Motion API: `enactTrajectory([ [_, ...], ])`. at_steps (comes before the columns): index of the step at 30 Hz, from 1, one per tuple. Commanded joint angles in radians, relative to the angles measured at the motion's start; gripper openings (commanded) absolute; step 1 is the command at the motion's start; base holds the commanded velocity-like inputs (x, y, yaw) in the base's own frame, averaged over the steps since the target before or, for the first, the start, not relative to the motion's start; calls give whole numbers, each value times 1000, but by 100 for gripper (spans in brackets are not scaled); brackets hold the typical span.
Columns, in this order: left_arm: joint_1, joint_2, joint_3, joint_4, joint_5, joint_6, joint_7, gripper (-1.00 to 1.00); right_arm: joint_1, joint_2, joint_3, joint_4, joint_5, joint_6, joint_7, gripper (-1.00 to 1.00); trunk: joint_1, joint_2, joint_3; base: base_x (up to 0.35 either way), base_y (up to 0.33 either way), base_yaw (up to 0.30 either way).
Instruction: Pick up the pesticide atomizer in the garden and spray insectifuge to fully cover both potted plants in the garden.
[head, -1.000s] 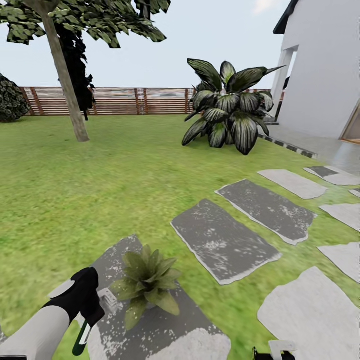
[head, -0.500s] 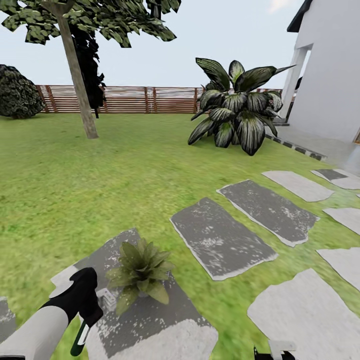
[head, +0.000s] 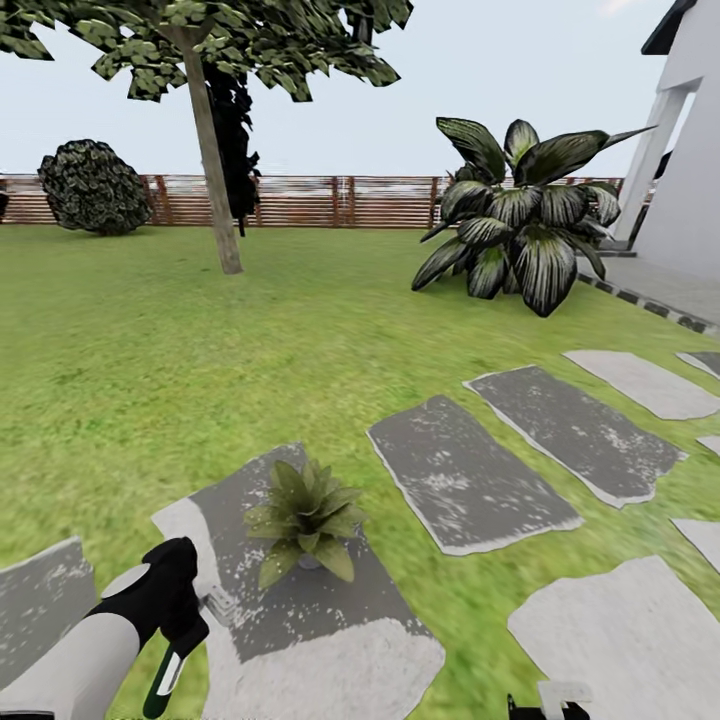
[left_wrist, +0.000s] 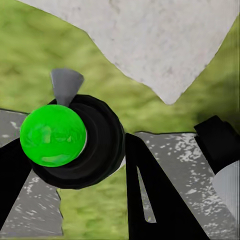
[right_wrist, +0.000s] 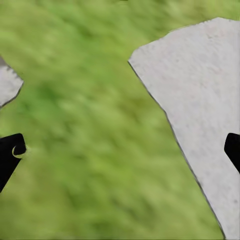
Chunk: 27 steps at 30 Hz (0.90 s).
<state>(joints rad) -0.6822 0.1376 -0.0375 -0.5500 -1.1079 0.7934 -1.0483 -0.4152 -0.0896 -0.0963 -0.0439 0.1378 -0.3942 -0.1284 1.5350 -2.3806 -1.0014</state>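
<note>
Grey slab (head: 300, 610) under us carries one potted plant (head: 303, 512), standing near its middle. We judge pickup done: our left gripper (head: 178, 622) is closed around the pesticide atomizer (left_wrist: 75, 140), beside the plant at the slab's left edge. Spraying remains. Our right gripper (right_wrist: 120, 150) is spread wide, empty, over open lawn (head: 150, 350).

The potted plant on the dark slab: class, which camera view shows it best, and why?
The head view: the potted plant sits whole on its dark stepping slab, ahead of the left claw. The wrist views give grass and slabs instead.
</note>
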Motion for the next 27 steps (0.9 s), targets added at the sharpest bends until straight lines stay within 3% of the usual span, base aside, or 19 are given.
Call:
enactTrajectory([
  [1, 0, -1, -4, -1, -5, 7, -6, -100, -1, 0, -8, 1, 11, -3, -3, 100, 0, 0, -1, -3, -2, 70],
  [5, 0, 4, 7, 0, 8, 8, 25, -100, -1, 0, -8, 1, 11, -3, -3, 100, 0, 0, -1, 4, -4, 16],
  [8, 19, 6, 74, -3, 40, 5, 53, -100, -1, 0, -8, 1, 11, -3, -3, 100, 0, 0, -1, 84, -144, 2],
  [13, 52, -2, 181, -1, 77, -1, 246, -100, -1, 1, -7, 1, 10, -3, -4, 100, 0, 0, -1, 116, -237, 0],
  [20, 64, -8, 205, -9, 127, -2, 278, -100, -1, 1, -8, 1, 10, -3, -5, 100, 0, 0, -1, 24, -265, 21],
  [27, 64, -9, 205, -17, 163, -3, 278, -100, -1, 1, -8, 1, 10, -2, -5, 100, 0, 0, -4, -42, -269, 231],
])
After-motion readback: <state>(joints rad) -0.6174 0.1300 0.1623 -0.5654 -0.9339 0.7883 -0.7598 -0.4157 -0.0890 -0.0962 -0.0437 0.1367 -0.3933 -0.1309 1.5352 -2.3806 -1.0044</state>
